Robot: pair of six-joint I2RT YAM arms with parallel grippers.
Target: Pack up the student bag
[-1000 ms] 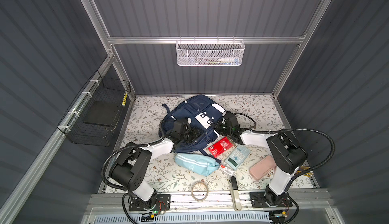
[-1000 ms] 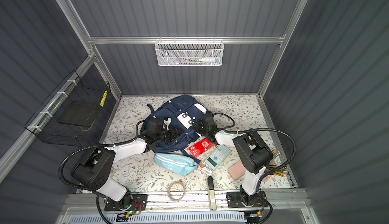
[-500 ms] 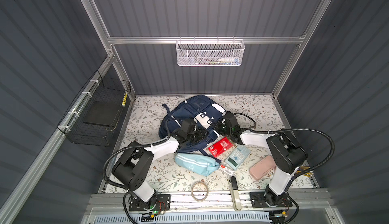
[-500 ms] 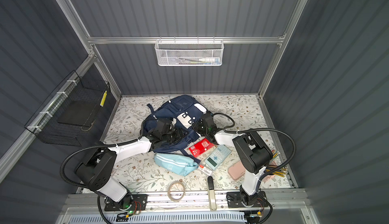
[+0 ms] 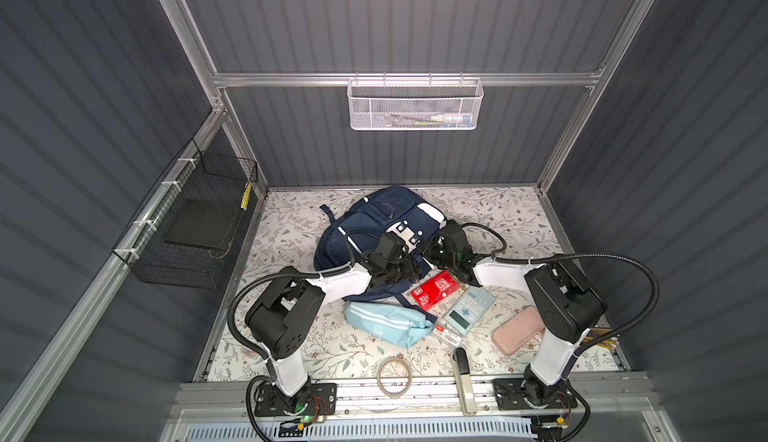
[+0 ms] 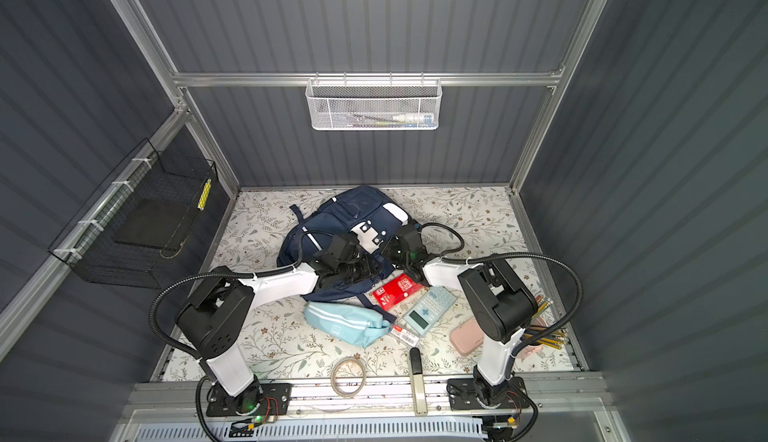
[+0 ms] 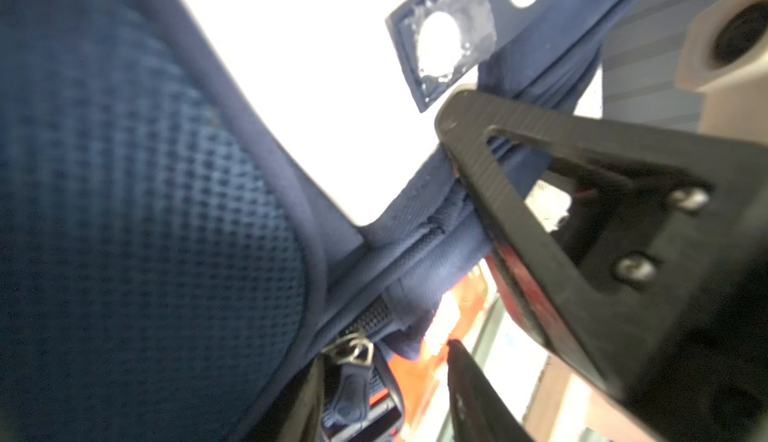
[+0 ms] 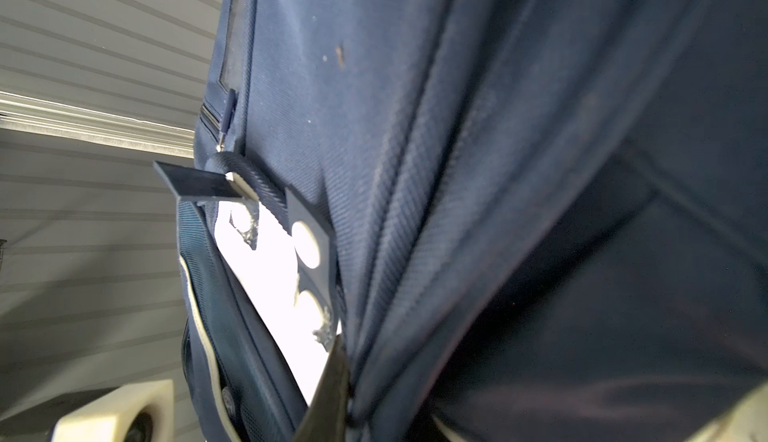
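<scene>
Student bag (image 5: 374, 219) is found lying on the floral mat (image 5: 291, 232), far centre. Left gripper (image 7: 448, 232) is set at the bag's near edge, jaws partly apart astride the zipped seam (fabric between them, no pinch made out). Right gripper (image 5: 432, 249) is pressed to the bag's right side, jaws closed, apparently on a fabric fold. Red box (image 5: 436, 290), calculator (image 5: 469, 309) and light blue pouch (image 5: 386, 327) are laid just nearer.

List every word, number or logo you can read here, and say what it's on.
No text is legible.
red box: white print, too small.
calculator: keys and display, too small.
flat packet: red-and-white label, too small.
light blue pouch: small white square logo, blurred.
student bag: no legible lettering.
</scene>
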